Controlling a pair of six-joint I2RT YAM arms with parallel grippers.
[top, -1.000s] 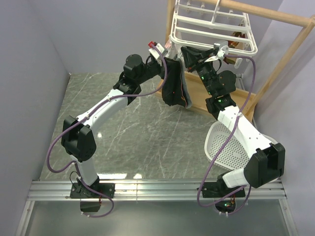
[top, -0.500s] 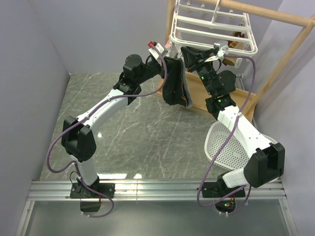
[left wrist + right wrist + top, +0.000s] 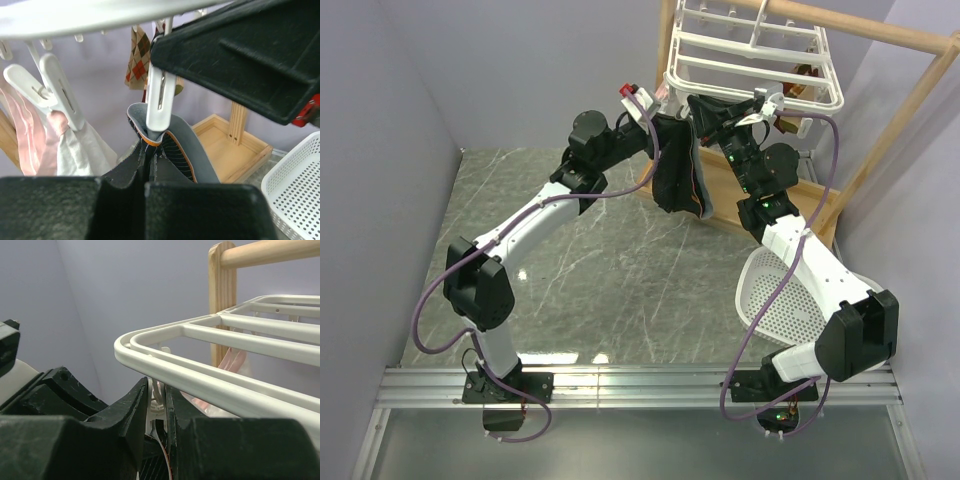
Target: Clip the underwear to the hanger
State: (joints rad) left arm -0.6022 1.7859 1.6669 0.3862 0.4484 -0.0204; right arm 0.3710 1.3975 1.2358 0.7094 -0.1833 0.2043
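Both your arms reach up to a corner of the hanger (image 3: 756,96); your left end effector (image 3: 148,172) pinches the underwear (image 3: 677,172), hanging lengthwise down, trim up at a clip (image 3: 159,102) your right end effector (image 3: 159,401) squeezes.

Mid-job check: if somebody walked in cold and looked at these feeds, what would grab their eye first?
First, the black underwear dangling between both arms under the white hanger at the top of the overhead view, pinched in the left gripper. Next, in the left wrist view, a white clip sits right on its orange-trimmed waistband, and the right gripper seems closed around that clip.
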